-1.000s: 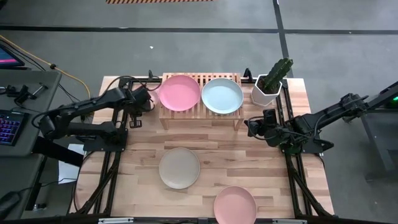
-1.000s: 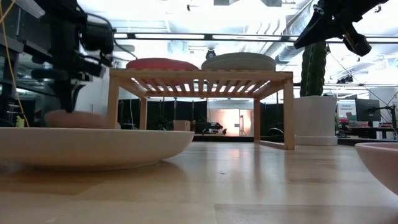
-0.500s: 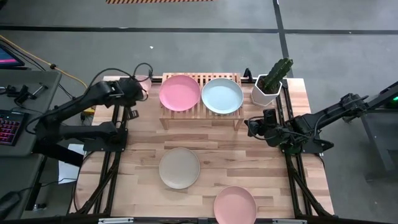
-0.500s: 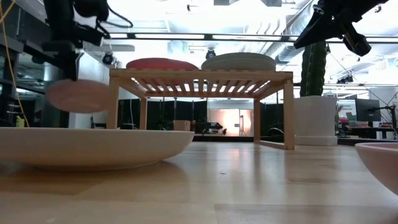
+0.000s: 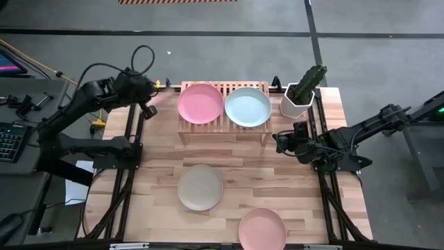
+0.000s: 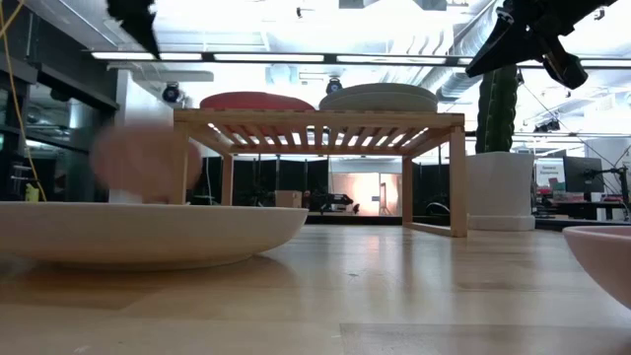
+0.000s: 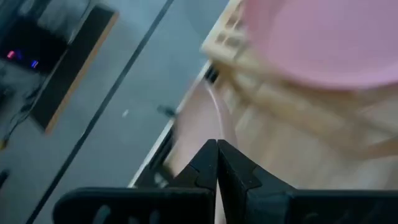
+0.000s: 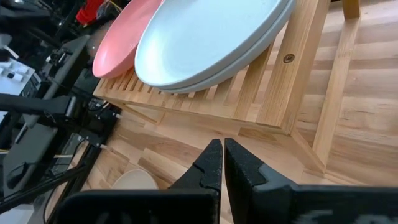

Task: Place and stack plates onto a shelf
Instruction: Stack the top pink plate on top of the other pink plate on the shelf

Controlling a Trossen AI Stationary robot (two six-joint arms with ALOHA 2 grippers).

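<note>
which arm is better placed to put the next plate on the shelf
Left. Its claw grips a pink plate by the rim, raised beside the shelf's left end. The right claw is shut and empty, in front of the shelf's right end.

Bare table (image 5: 243, 173) lies open between shelf (image 5: 223, 126) and beige plate (image 5: 200, 187).

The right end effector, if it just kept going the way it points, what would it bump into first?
Probably the shelf: the right end effector aims at the rack's wooden front edge, just under the pale mint plate. Depth is uncertain.
</note>
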